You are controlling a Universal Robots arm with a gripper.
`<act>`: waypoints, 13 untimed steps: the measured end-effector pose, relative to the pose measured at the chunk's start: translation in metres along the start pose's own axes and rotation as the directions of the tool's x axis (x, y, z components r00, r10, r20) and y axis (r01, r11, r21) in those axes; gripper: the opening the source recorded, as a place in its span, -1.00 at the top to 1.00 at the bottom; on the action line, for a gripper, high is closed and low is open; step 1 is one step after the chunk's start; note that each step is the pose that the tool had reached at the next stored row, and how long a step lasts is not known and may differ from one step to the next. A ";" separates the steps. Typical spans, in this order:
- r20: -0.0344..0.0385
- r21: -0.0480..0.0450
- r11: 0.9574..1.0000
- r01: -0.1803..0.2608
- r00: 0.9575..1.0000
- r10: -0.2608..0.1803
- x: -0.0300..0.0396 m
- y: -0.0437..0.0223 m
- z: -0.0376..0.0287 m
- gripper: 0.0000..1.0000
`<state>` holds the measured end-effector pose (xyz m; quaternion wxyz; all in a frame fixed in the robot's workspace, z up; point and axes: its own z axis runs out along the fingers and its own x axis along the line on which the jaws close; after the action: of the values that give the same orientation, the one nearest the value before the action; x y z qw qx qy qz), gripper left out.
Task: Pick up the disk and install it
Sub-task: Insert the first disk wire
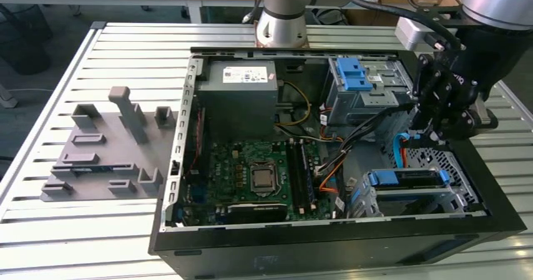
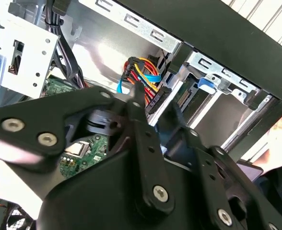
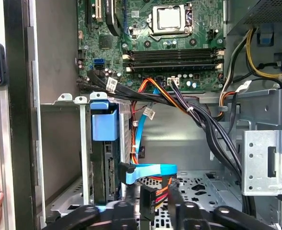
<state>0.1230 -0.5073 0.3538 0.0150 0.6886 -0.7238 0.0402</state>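
Black gripper (image 3: pixel 155 211) fingers (image 3: pixel 179 203) nearest, close together around a black cable connector (image 3: pixel 148 199) with blue ribbon cable (image 3: pixel 150 171), hovering inside the open computer case (image 1: pixel 333 242), disk (image 1: pixel 408 178) seated upright in drive cage (image 1: pixel 462 196), just beside.

Little print can be read in these pictures. In the exterior view the white sticker (image 1: pixel 246 75) on the grey metal power-supply box (image 1: pixel 241 102) carries dark marks that stay illegible, well apart from the gripper's fingers. In the first wrist view small white tags (image 3: pixel 112 85) on the black cable bundle beyond the fingers bear print too fine to make out, and the markings on the green motherboard (image 3: pixel 155 43) are equally unreadable.
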 end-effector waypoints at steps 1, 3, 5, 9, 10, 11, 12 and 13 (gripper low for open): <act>0.000 0.000 1.000 0.000 1.000 0.000 0.0000 0.0000 0.0000 0.27; 0.000 0.000 1.000 0.000 1.000 0.000 0.0000 0.0000 0.0000 0.40; 0.000 0.000 1.000 0.000 1.000 0.000 -0.0002 0.0000 0.0000 0.59; -0.001 0.000 1.000 0.000 1.000 0.000 -0.0004 0.0000 0.0001 0.59; -0.005 0.000 1.000 0.000 1.000 0.000 -0.0005 0.0000 0.0000 0.59; -0.013 0.001 1.000 0.000 1.000 0.000 -0.0005 0.0000 -0.0001 0.59; -0.022 0.001 1.000 0.001 1.000 -0.001 -0.0006 0.0000 0.0000 0.59; -0.029 0.002 1.000 0.001 1.000 -0.001 -0.0007 0.0000 0.0000 0.59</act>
<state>0.1230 -0.5066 0.3537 0.0251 0.6883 -0.7232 0.0510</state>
